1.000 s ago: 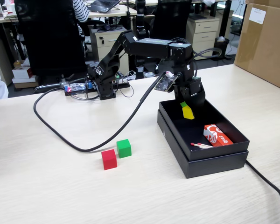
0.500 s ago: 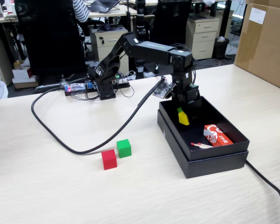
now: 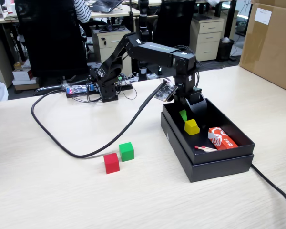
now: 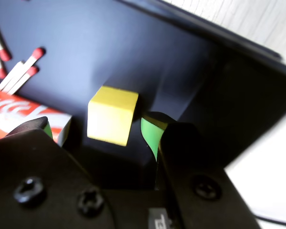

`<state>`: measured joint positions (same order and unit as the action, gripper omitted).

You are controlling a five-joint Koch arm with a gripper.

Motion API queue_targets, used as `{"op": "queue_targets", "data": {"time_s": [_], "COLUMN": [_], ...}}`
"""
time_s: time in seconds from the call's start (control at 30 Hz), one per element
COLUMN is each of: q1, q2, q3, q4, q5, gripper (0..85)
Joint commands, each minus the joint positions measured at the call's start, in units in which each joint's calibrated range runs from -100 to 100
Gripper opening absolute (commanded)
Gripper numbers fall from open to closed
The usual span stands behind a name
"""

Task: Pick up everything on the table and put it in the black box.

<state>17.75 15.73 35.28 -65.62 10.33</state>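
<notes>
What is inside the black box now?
Inside the black box lie the yellow cube, a red-and-white packet and matchsticks. The open gripper hangs over the far end and hides the floor beneath it.

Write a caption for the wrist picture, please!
Open gripper above the yellow cube resting inside the black box.
</notes>
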Motion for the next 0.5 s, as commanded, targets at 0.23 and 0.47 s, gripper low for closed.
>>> {"op": "queue_targets", "data": {"time_s": [0.23, 0.47], "q1": [-2.05, -5.67], "q2": [-26.69, -42.18], "q3": [1.62, -5.72], "q4": [-0.43, -0.34], "q5": [-2.1, -5.37], "gripper": [41.9, 44.3]}}
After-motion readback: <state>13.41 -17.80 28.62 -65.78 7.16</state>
